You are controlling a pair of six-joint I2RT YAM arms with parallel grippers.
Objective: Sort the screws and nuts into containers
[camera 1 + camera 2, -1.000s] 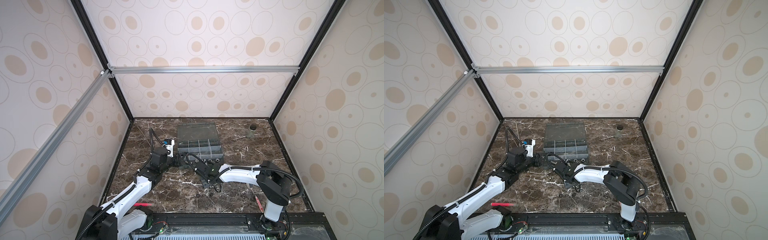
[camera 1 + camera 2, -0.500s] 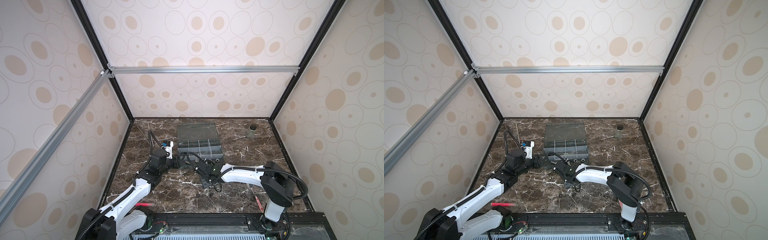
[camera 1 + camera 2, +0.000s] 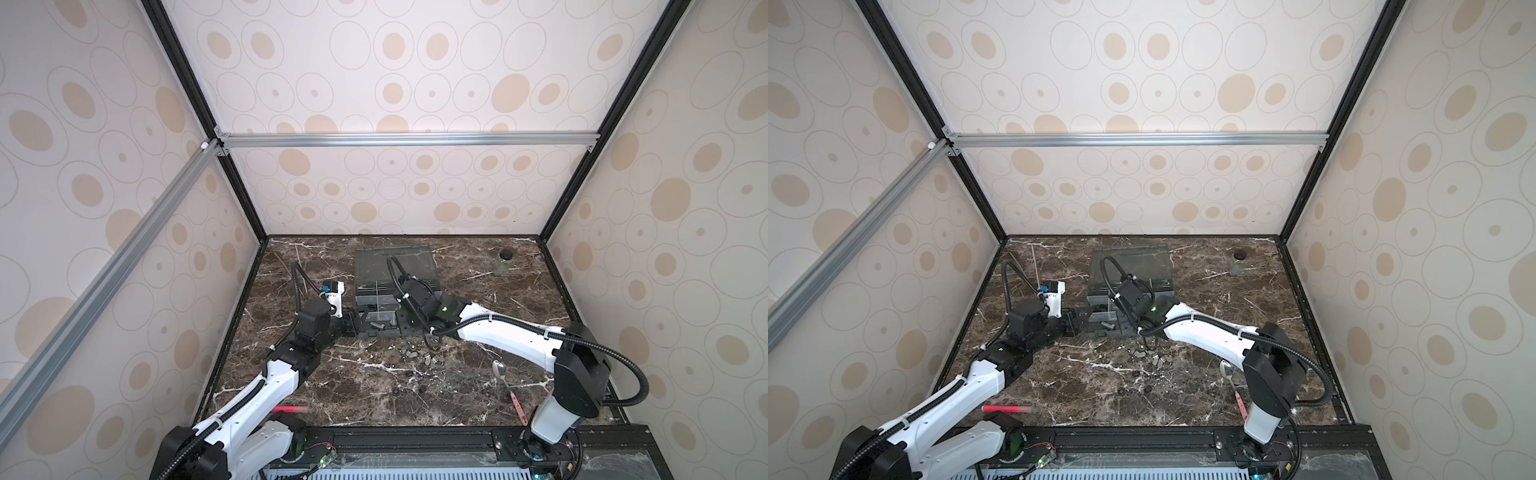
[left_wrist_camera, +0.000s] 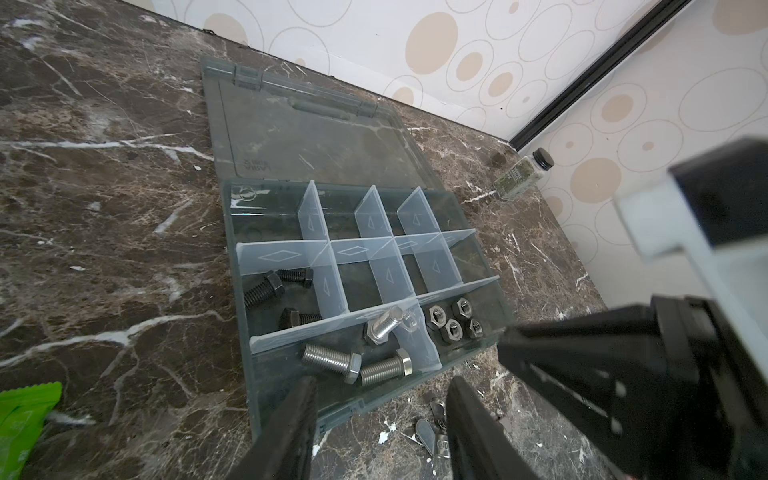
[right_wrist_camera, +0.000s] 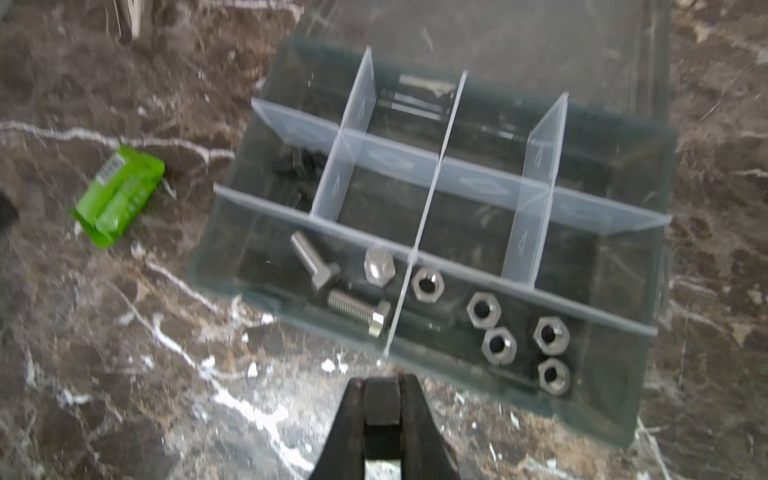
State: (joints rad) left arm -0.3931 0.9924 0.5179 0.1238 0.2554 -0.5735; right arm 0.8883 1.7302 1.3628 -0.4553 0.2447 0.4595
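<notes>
The grey organizer box lies open, its clear lid flat behind it. Its front containers hold three silver screws and several silver nuts. A compartment behind them holds black screws. My right gripper hovers just in front of the box's front wall, shut on a small black piece that looks like a nut. My left gripper is open, its fingers standing either side of the box's front corner. Loose small metal pieces lie before the box.
A small glass jar stands at the back right. A spoon lies at the right front and a red stick at the left front. A green packet lies left of the box. Thin wooden sticks lie at the back left.
My right gripper has risen from the loose pieces on the table and moved back toward the box's front wall, staying shut. The left arm has hardly moved.
</notes>
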